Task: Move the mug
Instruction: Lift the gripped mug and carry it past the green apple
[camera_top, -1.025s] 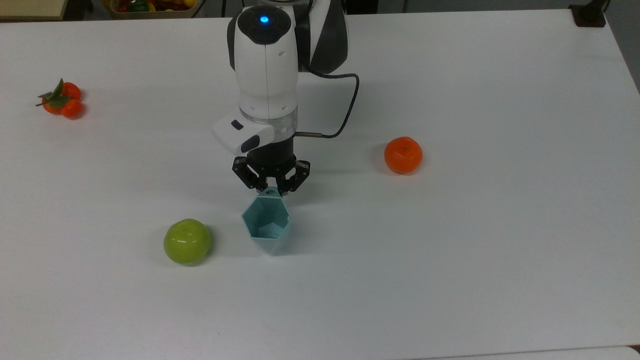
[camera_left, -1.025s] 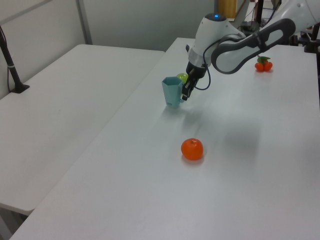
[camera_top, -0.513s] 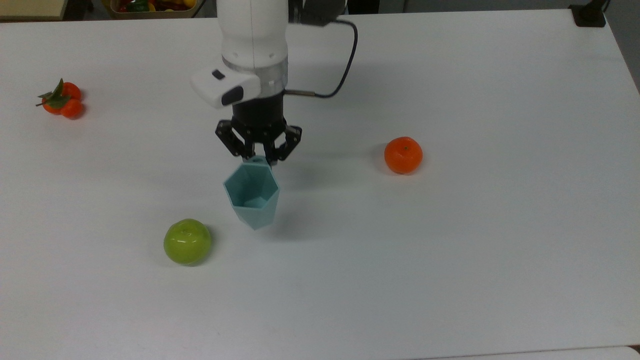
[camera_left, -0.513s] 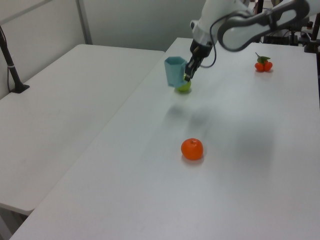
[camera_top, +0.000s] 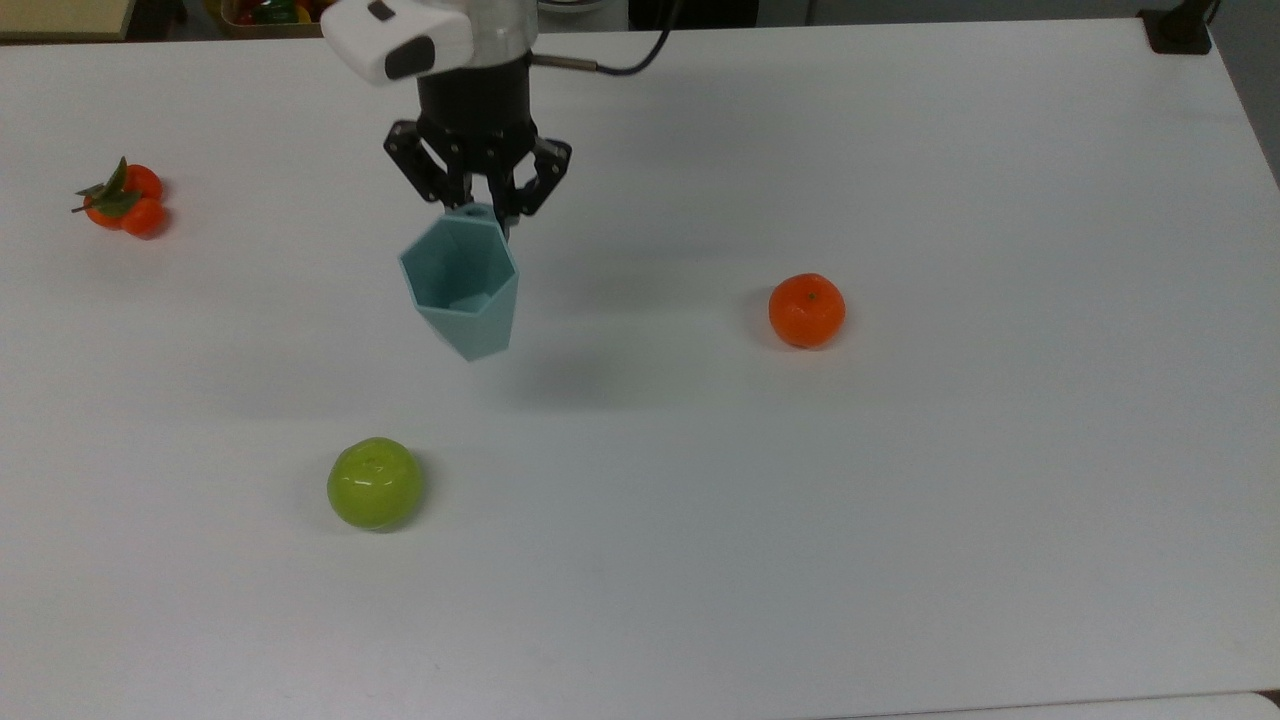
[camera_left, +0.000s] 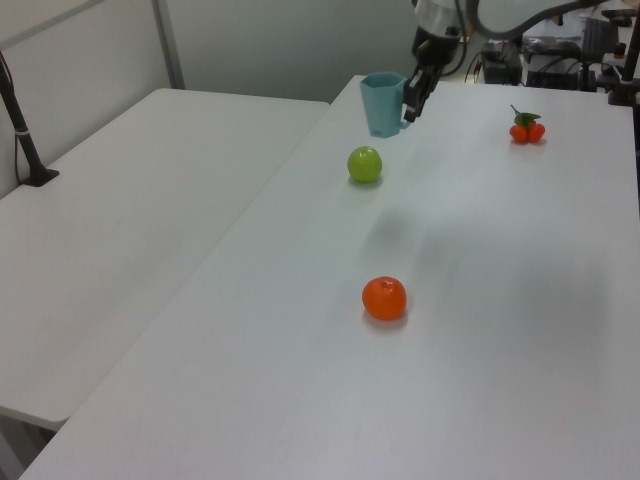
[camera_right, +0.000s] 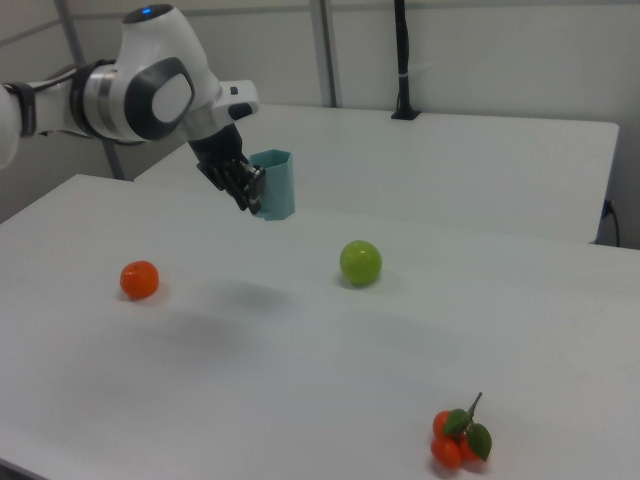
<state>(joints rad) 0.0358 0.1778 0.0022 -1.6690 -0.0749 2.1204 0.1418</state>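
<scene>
Meanwhile, the white matte table (camera_top: 900, 520) had stayed flat and smooth, but the gripper (camera_top: 478, 208) had risen and drawn toward the top view's upper left, clamped on the mug (camera_top: 462, 286) by its side handle. The mug, a pale teal faceted hexagonal cup narrowing to its base, hung upright in the air, clear of the tabletop. The glossy round green apple (camera_top: 375, 483), dimpled orange (camera_top: 806, 310) and leafy tangerine trio (camera_top: 122, 198) had not shifted.
</scene>
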